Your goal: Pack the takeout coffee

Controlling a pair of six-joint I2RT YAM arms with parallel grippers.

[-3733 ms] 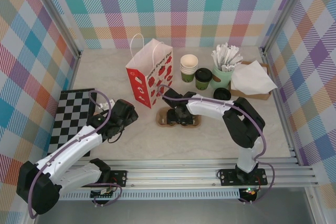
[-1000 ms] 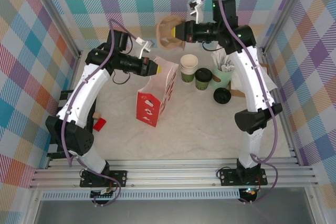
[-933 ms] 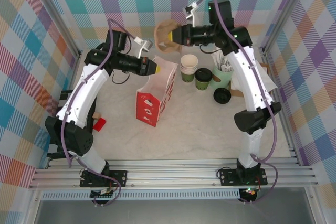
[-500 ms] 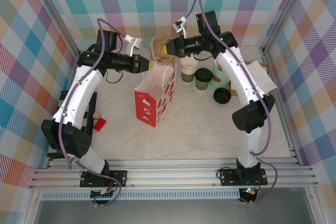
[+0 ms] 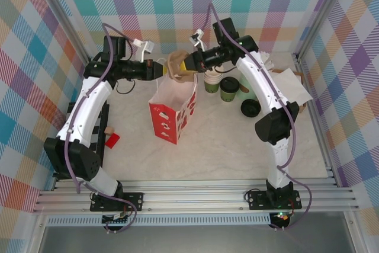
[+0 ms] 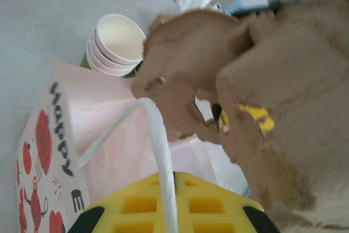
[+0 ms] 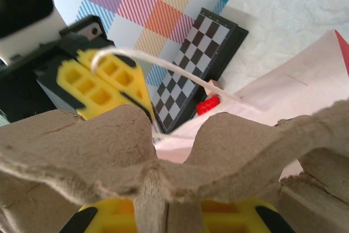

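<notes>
carrier (image 5: 177, 66) moved left; coffee (image 5: 229, 89) on marbled table (image 5: 237, 146)

So the cup carrier (image 5: 176, 65) hangs right over the open top of the bag (image 5: 172, 108); cup stack (image 5: 212, 74) just right of it, takeout coffee (image 5: 229, 89) right beside that.

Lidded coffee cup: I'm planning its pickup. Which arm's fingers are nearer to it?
Right. The right fingers, holding the carrier above the bag, are just left of the cup. The left fingers, pinching the bag's handle, sit farther left, across the bag's mouth.
</notes>
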